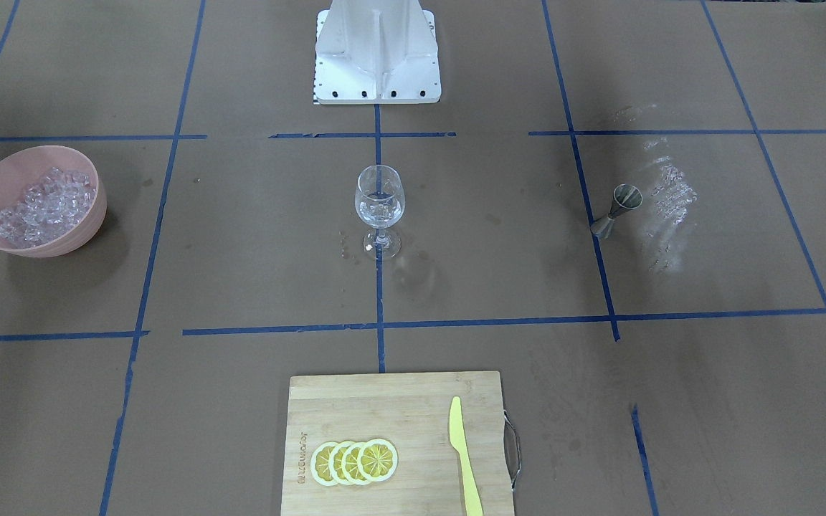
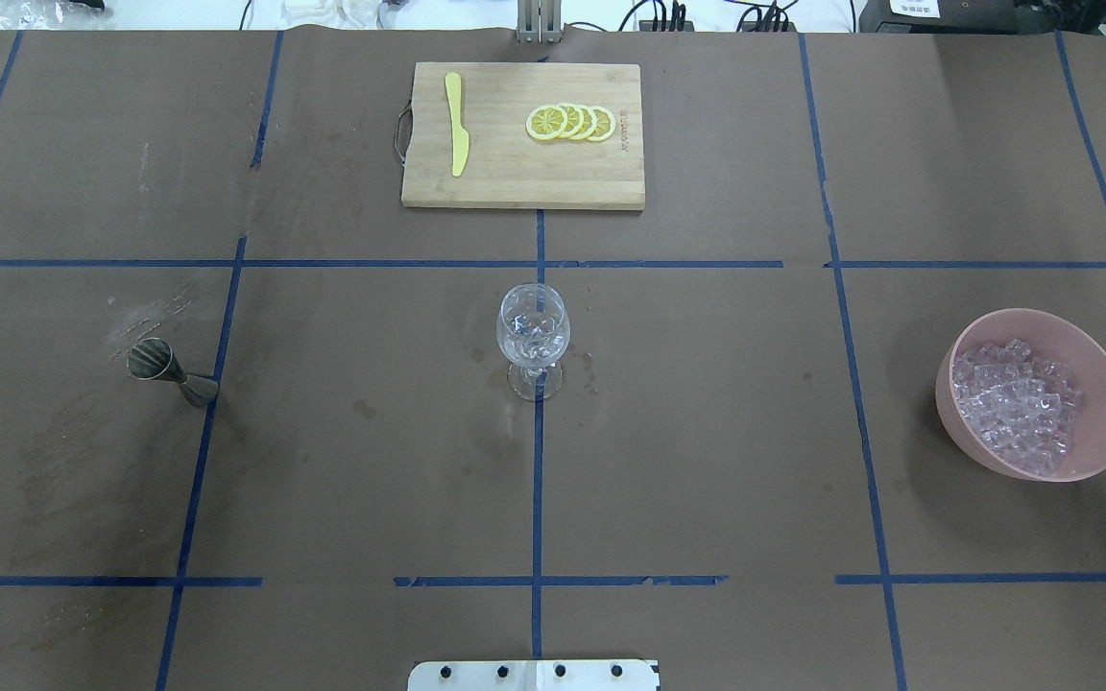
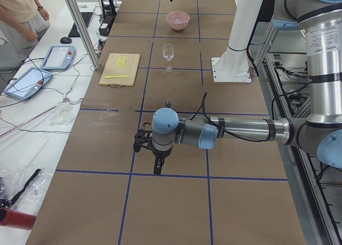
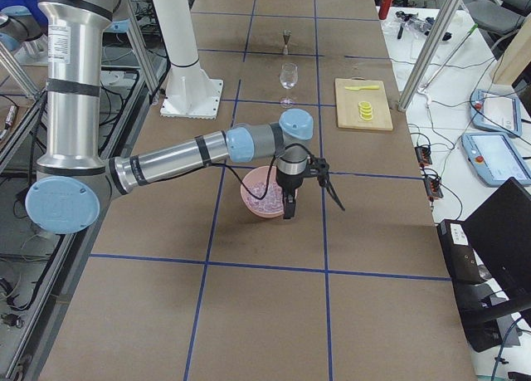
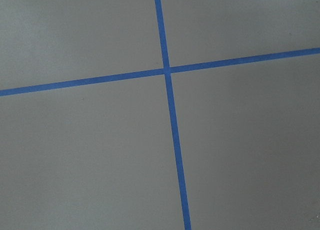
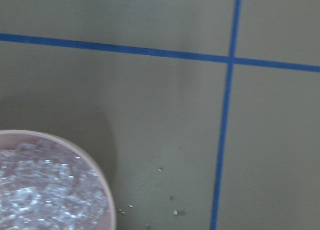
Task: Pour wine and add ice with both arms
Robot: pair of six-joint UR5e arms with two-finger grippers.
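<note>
The wine glass [image 1: 379,208] stands upright at the table's middle, also in the overhead view [image 2: 533,336]. Its bowl holds a few clear ice cubes; I cannot make out any liquid. The heap of ice [image 1: 44,204] fills a pink bowl [image 1: 8,175] on the robot's right, also overhead [image 2: 1105,413] and at the lower left of the right wrist view [image 6: 45,190]. A metal jigger [image 2: 169,369] stands on the robot's left. My left gripper [image 3: 152,159] hangs over bare table beyond the jigger. My right gripper [image 4: 314,207] hangs just past the bowl [image 4: 257,194]. I cannot tell whether either is open or shut.
A wooden cutting board [image 2: 515,178] with a yellow knife [image 2: 457,134] and lemon slices [image 2: 572,122] lies at the table's far edge. The white pedestal [image 1: 377,54] stands at the robot's side. Blue tape lines grid the brown table.
</note>
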